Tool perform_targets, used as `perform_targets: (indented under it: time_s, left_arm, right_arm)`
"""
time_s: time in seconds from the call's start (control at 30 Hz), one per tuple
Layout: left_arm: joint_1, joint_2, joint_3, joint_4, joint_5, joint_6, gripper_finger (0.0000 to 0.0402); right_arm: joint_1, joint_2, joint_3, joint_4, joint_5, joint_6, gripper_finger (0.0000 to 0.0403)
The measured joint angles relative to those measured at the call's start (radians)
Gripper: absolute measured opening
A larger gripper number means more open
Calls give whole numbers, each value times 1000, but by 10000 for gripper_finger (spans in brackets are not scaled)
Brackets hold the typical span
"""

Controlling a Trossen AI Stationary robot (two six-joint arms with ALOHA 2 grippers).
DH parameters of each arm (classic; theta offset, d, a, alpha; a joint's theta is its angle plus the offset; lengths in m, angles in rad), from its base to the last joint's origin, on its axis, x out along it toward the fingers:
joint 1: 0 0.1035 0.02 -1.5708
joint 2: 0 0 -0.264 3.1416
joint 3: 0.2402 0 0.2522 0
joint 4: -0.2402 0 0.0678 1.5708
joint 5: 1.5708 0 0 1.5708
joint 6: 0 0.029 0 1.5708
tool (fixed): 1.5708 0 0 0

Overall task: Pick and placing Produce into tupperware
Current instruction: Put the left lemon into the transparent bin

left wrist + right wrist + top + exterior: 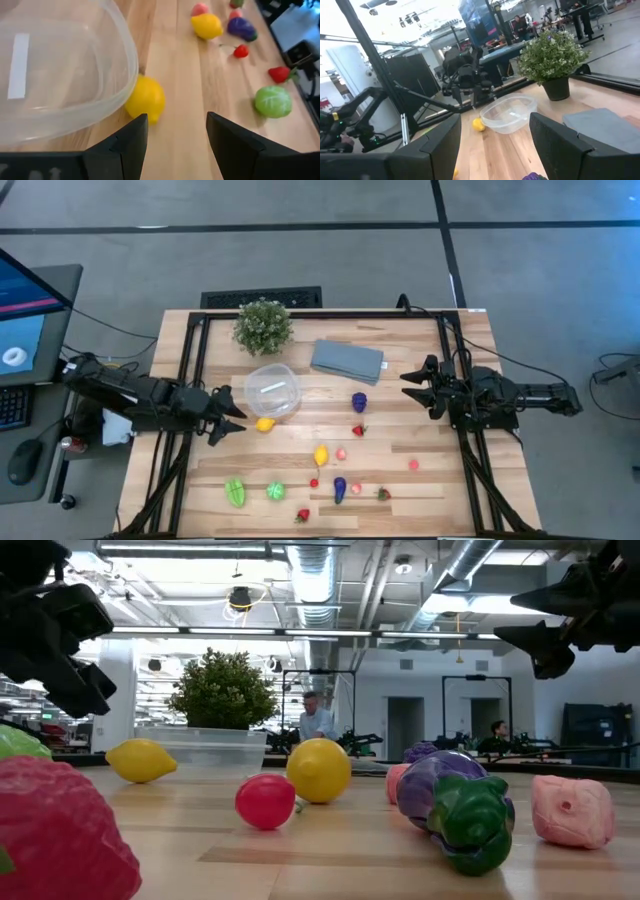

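The small round clear plastic tupperware (273, 391) stands empty on the pale wooden surface (420, 490), left of centre. A yellow toy lemon (265, 423) lies touching its near wall, seen just past the left hand's fingers (131, 142) in the left wrist view. The left hand (228, 418) hovers just beside that lemon with its 2 fingers spread and nothing between them.

The rest of the produce is scattered nearer and to the right: a second yellow lemon (321, 455), a pink piece (341, 452), a purple-blue fruit (359, 401) with a red strawberry (359, 430) near it, 2 green pieces (235, 492) (275, 492), and a purple-and-green eggplant (339, 489).

Farther back stand a leafy green potted plant (263, 325) and a flat grey-blue folded cloth (347, 359).

The right hand (418, 387) waits over the right side of the surface, fingers spread, empty.
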Motion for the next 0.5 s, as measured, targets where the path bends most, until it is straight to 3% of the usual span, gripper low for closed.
perform_targets:
  time_s: [0.33, 0.5]
  left_arm:
    - [-39, 284, 51, 64, 16, -35, 192]
    - [-92, 441, 105, 70, -44, -65, 192]
  right_arm:
    - [0, 0, 0, 0, 0, -9, 260]
    - [0, 0, 0, 0, 0, -32, 260]
